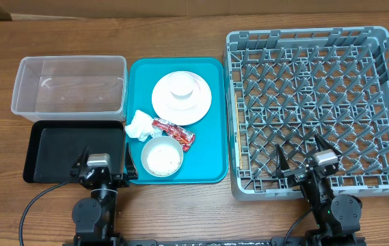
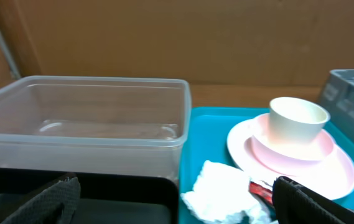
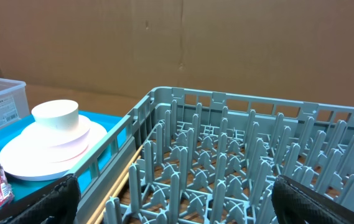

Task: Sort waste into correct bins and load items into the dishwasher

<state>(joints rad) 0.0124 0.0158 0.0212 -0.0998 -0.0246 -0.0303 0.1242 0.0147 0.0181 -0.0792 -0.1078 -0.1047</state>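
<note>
On the teal tray (image 1: 208,154) a small white cup (image 1: 180,85) sits on the round pale pink plate (image 1: 197,102). In front of them lie a crumpled white napkin (image 1: 139,125), a red foil wrapper (image 1: 174,132) and a pale bowl. The clear tub (image 1: 69,85) and the black tray (image 1: 57,147) stand left of the teal tray. The grey dish rack (image 1: 303,35) fills the right side. My left gripper (image 1: 103,166) hangs open over the black tray's near right corner. My right gripper (image 1: 303,160) hangs open over the rack's near edge. Neither holds anything.
A thin pale wooden stick (image 3: 127,177) lies along the rack's left inner wall. A brown cardboard wall (image 2: 177,37) backs the table. Both arm bases (image 1: 95,212) stand at the near table edge.
</note>
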